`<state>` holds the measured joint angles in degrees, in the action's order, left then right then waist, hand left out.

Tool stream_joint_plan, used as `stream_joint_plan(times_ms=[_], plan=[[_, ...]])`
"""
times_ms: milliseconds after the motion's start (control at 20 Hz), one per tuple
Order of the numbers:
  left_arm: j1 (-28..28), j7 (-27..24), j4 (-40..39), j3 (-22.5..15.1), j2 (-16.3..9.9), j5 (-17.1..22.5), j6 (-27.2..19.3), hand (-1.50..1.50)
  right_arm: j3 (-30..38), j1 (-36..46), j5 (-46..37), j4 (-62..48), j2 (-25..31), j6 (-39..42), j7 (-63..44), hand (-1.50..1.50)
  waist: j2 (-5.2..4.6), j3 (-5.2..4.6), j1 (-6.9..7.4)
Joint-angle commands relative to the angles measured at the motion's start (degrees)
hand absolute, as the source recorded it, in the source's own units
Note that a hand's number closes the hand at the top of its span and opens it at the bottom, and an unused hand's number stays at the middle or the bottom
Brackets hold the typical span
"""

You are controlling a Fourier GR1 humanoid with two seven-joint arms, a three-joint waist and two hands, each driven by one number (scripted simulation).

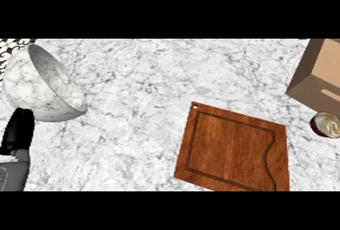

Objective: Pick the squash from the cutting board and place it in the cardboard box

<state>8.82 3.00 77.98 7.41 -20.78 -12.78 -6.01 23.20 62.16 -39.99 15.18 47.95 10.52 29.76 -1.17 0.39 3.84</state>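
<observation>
Grey-veined white marble counter (146, 81) filling the head view. At centre right, lying flat and turned at an angle, a reddish-brown wooden cutting board (232, 148) with a groove running round inside its edge and a small hanging hole at its upper-left corner; lower edge cut off by the view's bottom. On its top, only wood grain and groove to be seen. Whereabouts of the squash: cannot tell from this view. At upper right, well apart from the board's hole corner yet near its right corner, a tan cardboard box (319, 74) with a slot-shaped handle cut into its side, partly out of view past the right edge. Just below the box, against the right edge, a small round dark-rimmed dish (327, 125) with something pale and swirled inside, apart from the board. At far left, a large white marble bowl (43, 85), seen tilted with its outer wall toward the view. Beneath the bowl, at the lower left edge, the left robot hand (16, 131): black, fingers straight and pointing up, holding nothing, fingertips meeting the bowl's lower rim in the view, grey forearm (13, 175) below it.
</observation>
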Motion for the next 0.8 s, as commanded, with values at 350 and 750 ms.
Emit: stream_joint_plan(times_ms=[350, 750], plan=[[0.11, -0.99, -1.2, -1.36, 1.35, 0.02, 1.27, 0.0, -1.07, 1.02, -2.96, -5.23, -7.5, -12.96, -6.39, 1.5, -1.44, -0.1, 2.11], [2.2, 1.31, -0.04, -1.93, 1.06, -1.07, 1.05, 0.0, 1.51, 3.02, -0.35, -9.14, -9.93, -8.24, -12.14, -1.5, -1.33, -0.05, 2.1]])
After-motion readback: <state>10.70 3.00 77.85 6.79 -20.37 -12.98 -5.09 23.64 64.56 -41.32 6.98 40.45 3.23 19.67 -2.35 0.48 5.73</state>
